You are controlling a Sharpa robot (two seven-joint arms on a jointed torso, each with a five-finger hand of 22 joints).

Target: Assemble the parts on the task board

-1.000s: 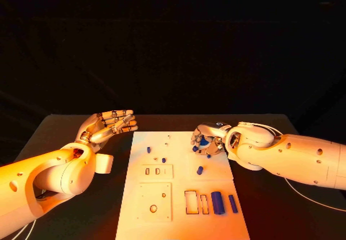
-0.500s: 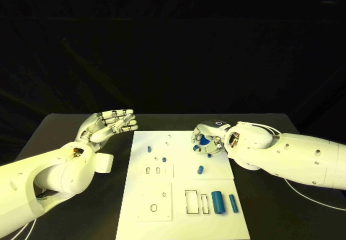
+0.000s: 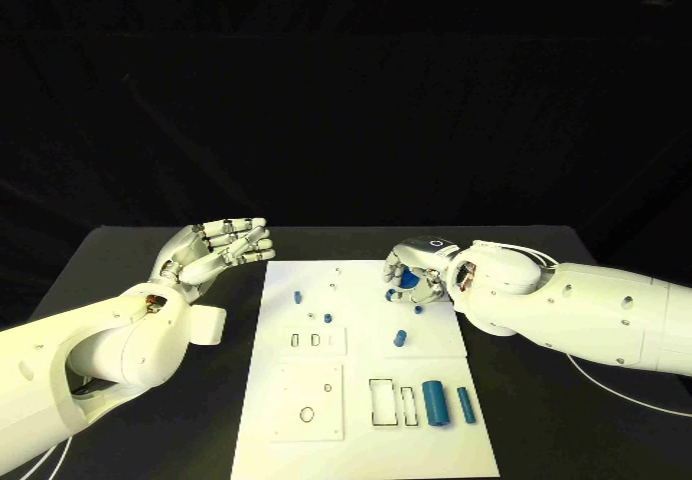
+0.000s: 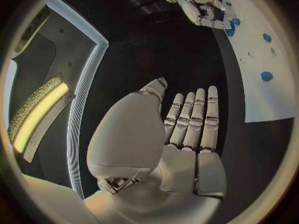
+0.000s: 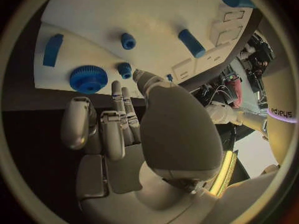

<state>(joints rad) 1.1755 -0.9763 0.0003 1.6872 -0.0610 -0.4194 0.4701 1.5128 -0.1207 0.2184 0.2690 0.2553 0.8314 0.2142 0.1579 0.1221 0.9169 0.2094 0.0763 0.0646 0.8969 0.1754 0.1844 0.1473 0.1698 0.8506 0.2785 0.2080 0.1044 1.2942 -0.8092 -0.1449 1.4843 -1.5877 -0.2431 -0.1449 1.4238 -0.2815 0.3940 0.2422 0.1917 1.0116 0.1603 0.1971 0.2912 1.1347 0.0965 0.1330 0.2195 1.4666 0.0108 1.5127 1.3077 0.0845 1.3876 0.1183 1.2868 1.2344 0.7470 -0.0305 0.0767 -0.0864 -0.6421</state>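
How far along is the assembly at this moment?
Early. Nothing looks clearly assembled: blue parts lie loose on the task board, and its rectangular slots stand empty. The right hand reaches over the blue gear, not clearly gripping it. The left hand waits open beside the board.

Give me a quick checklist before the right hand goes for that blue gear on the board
1. Right hand empty: ok, fingers apart in the right wrist view, nothing in them.
2. Blue gear reachable: ok, it lies on the task board beside the fingertips.
3. Gear free of neighbours: ok, the small blue peg sits apart from it.
4. Left hand out of the way: ok, open, off the board's edge.
5. Gear's target spot: cannot tell.
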